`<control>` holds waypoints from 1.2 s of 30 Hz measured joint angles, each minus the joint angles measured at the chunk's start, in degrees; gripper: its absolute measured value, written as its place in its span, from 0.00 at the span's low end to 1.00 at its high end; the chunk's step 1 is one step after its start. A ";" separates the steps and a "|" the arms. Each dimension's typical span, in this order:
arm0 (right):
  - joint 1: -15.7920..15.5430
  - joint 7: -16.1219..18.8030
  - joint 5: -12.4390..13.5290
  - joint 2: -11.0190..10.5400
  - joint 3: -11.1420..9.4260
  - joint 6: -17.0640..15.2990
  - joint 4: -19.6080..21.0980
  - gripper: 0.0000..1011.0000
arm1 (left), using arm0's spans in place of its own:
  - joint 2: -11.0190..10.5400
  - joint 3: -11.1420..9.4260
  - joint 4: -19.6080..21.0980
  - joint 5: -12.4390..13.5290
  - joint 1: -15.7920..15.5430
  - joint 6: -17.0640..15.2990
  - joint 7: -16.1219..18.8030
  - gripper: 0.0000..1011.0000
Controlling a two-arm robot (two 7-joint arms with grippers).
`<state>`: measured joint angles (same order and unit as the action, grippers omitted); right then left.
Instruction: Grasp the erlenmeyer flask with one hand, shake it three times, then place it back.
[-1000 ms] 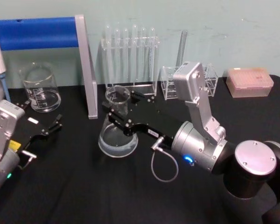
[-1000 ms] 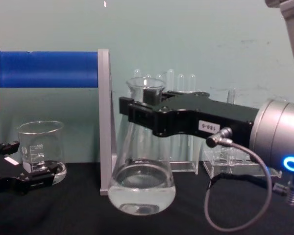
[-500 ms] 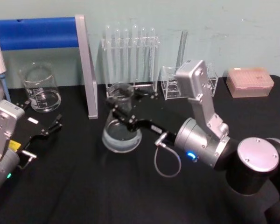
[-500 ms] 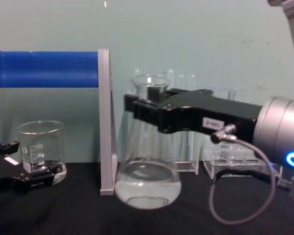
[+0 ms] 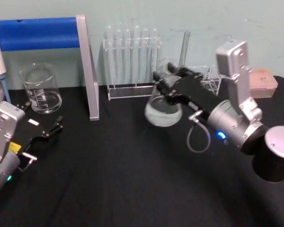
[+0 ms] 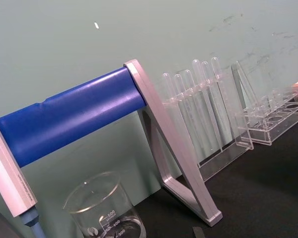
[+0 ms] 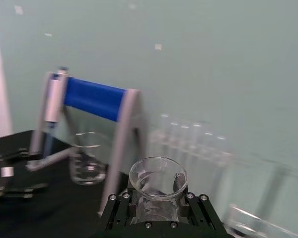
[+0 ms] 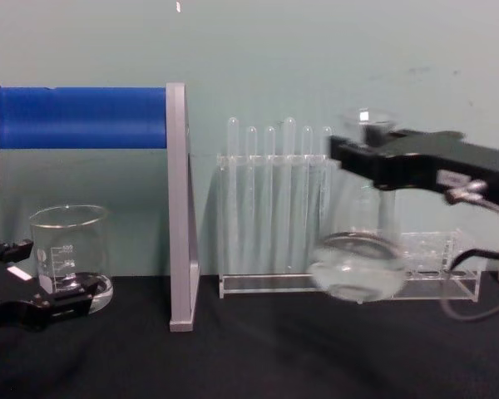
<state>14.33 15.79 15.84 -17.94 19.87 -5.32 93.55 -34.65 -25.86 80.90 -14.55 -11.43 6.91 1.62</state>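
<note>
Right gripper (image 5: 166,79): black, 2 jaws, small white label (image 8: 455,178), silver screws (image 7: 145,224). Its round silver wrist (image 5: 229,125) carries a blue light (image 5: 221,135) and a looping grey cable (image 5: 189,142). Left gripper (image 5: 42,117): black, white tag (image 5: 33,122), silver housing (image 5: 1,124) with a green light (image 5: 8,178).

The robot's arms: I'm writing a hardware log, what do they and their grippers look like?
Both arms are silver-grey metal with rounded cylindrical joints. The right gripper is black, two-jawed, with a white label, a blue light on its silver wrist and a looping grey cable. The left gripper is black with a white tag.
</note>
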 joint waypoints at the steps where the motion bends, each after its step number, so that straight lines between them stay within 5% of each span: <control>1: 0.01 -0.35 -0.14 -0.03 -0.44 0.01 -0.16 0.45 | 0.00 0.00 0.00 0.00 0.00 0.00 0.00 0.99; 8: -0.25 -3.49 -1.71 -0.36 -5.18 0.04 -1.39 0.45 | 0.00 0.00 0.00 0.00 0.00 0.00 0.00 0.99; 21: -0.93 -5.69 -3.58 0.14 -9.87 0.01 -2.48 0.45 | 0.00 0.00 0.00 0.00 0.00 0.00 0.00 0.99; 29: -1.01 -4.58 -4.16 1.26 -10.09 -0.16 -2.45 0.45 | 0.00 0.00 0.00 0.00 0.00 0.00 0.00 0.99; 36: -1.09 -2.07 -4.23 2.28 -8.10 -0.49 -1.90 0.45 | 0.00 0.00 0.00 0.00 0.00 0.00 0.00 0.99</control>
<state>13.24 13.72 11.60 -15.67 11.77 -5.82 91.65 -34.64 -25.87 80.90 -14.55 -11.43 6.91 1.62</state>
